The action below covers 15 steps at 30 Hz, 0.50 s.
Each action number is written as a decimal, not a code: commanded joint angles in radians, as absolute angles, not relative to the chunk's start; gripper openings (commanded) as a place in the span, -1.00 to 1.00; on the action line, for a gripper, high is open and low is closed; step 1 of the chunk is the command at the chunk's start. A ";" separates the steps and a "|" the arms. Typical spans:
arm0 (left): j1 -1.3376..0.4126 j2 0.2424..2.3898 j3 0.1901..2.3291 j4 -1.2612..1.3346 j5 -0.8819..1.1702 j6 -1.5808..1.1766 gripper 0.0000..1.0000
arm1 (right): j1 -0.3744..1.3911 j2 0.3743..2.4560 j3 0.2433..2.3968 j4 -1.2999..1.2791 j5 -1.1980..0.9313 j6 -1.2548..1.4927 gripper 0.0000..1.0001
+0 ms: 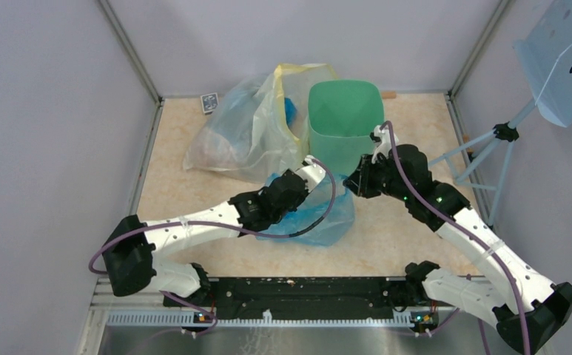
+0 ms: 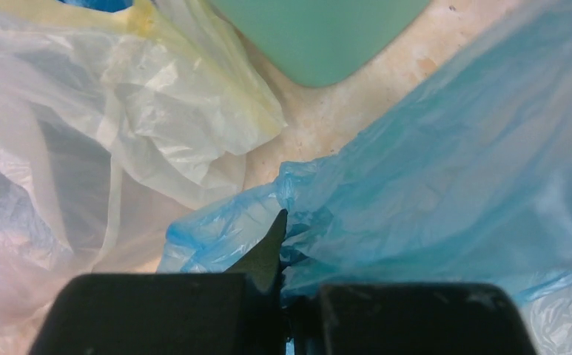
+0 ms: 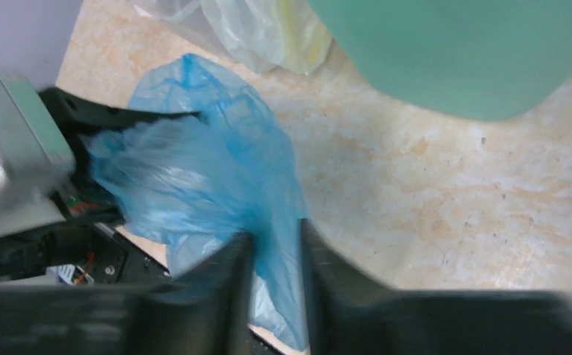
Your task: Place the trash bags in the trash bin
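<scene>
I've got left gripper clamped on the blue bag, right gripper jaws slightly apart around it. Bag's on the near side of the bin, not in yet

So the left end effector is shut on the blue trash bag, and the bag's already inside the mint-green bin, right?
Not inside: the top external view shows the blue trash bag out on the table in front of the mint-green bin. The left end effector is indeed shut on it.

Overhead, wrist close-ups; shared bag
</scene>
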<state>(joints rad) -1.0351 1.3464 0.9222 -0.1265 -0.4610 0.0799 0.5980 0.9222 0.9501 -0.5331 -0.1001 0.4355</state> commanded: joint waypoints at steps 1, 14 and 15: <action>-0.981 1.317 1.043 -0.253 -0.405 -0.084 -1.00 | 0.597 0.932 0.982 -0.551 -0.050 0.413 -0.08; -0.728 1.320 1.214 -0.497 0.081 -0.480 -1.00 | 0.787 1.019 0.928 -0.479 0.279 0.488 0.65; -0.716 1.314 1.216 -0.502 0.095 -0.490 -1.00 | 0.790 1.026 0.922 -0.479 0.318 0.499 0.65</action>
